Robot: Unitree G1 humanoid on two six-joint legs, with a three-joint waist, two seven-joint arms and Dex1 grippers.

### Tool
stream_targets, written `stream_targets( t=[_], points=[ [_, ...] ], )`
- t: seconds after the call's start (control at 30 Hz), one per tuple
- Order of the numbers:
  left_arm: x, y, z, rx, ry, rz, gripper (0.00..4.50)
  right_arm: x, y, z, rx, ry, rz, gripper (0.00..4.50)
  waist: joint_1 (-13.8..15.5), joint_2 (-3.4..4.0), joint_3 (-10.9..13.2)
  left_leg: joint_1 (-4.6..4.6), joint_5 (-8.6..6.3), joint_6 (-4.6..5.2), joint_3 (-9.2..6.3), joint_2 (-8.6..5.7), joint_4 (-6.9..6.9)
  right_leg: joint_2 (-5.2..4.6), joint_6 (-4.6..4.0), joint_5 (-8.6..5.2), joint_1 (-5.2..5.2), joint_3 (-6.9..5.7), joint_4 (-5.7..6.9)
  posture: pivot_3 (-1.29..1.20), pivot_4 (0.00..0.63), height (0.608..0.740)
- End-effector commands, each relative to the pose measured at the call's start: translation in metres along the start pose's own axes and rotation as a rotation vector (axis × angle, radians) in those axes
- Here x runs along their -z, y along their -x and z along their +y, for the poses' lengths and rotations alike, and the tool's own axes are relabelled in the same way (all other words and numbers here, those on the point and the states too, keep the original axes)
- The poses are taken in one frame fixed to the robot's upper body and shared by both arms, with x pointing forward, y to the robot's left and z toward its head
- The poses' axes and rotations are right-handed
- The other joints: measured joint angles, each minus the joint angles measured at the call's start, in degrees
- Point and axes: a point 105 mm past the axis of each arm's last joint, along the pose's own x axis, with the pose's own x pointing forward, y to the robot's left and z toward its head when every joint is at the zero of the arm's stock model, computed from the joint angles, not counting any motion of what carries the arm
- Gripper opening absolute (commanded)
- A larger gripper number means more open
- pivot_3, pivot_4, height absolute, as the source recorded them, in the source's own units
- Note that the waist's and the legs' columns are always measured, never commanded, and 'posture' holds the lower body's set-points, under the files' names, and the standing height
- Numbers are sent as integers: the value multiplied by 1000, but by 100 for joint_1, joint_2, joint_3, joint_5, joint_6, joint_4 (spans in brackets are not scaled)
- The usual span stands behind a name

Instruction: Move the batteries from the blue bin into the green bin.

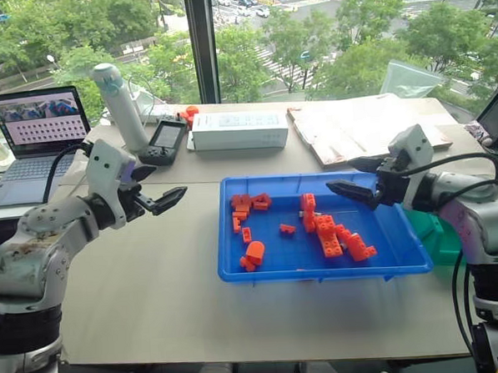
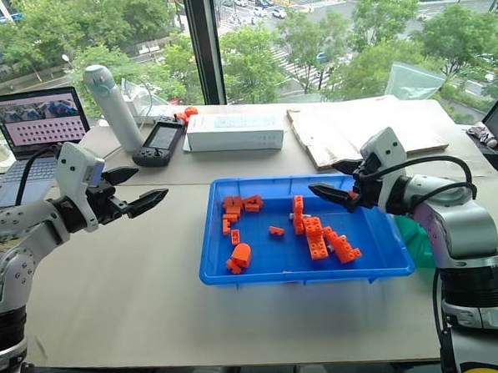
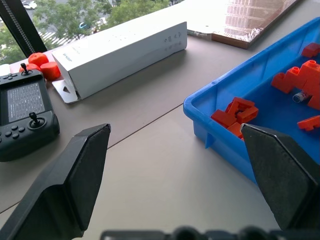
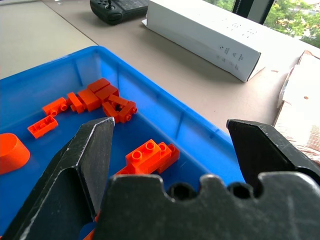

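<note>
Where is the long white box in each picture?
Left eye view: white box behind the blue bin.
Right eye view: behind the bin.
Left wrist view: past the bin's corner.
Right wrist view: beyond the bin's wall.
Shared landmark: black handheld controller beside it.

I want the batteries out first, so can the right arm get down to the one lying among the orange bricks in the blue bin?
Probably yes. The right gripper hangs open above the blue bin, and an end of the battery shows among the orange bricks, though they cover most of it.
</note>
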Motion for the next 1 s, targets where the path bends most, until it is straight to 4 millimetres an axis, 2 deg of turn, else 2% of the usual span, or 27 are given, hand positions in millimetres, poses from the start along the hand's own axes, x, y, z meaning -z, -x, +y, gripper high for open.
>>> stream_targets(
  t=[0.03,0.1,0.13,0.23,0.3,0.5,0.6,0.73,0.87,1.0],
  points=[
    [-27,-4,-19,149,-23,-79,4500,-15,17,8,-33,52,27,4199,4,0,0,0,0,0,0,0,0,0,0,0,0,0,0,0,150,740],
    [-42,-5,-56,407,-40,-88,4500,-2,29,36,-172,82,198,4199,114,4,12,-9,-1,0,1,-2,1,-3,2,1,-9,2,2,0,150,740],
    [-43,-4,-67,484,-58,-71,4500,4,32,44,-210,86,256,4199,147,3,12,-25,0,0,3,-5,1,-9,3,0,-31,-6,1,0,150,740],
    [-33,0,-90,640,-107,23,4500,20,33,48,-210,27,347,4199,80,-13,2,-33,-13,18,11,5,11,-8,9,3,-58,32,-10,0,150,740],
    [-32,-1,-97,685,-130,44,4500,30,32,42,-157,-1,397,4199,20,-13,3,-17,-18,26,26,2,9,-12,17,9,-29,64,-10,0,150,740],
    [-26,-3,-106,746,-171,84,4500,44,25,34,-77,-98,443,4199,-7,-15,5,-16,-18,26,34,15,11,-9,12,17,-48,66,-8,0,150,740],
    [-26,-11,-110,751,-198,81,4500,53,15,26,-19,-146,442,4199,4,-17,5,-16,-16,30,37,13,10,-9,15,16,-60,67,-12,0,150,740],
    [-32,-21,-114,738,-218,33,4500,65,11,27,-11,-170,484,4199,71,-19,7,-21,-10,41,38,10,14,-7,21,19,-58,69,-11,0,150,740],
    [-30,-19,-116,743,-237,40,4500,75,14,25,-5,-169,520,3247,74,-19,7,-21,5,66,40,8,17,-7,25,19,-59,69,-12,0,150,740],
    [-29,-19,-113,720,-241,40,4500,69,18,14,31,-153,510,1761,70,-19,7,-21,5,66,41,10,16,-5,25,19,-52,72,-7,0,150,740]
  ],
)
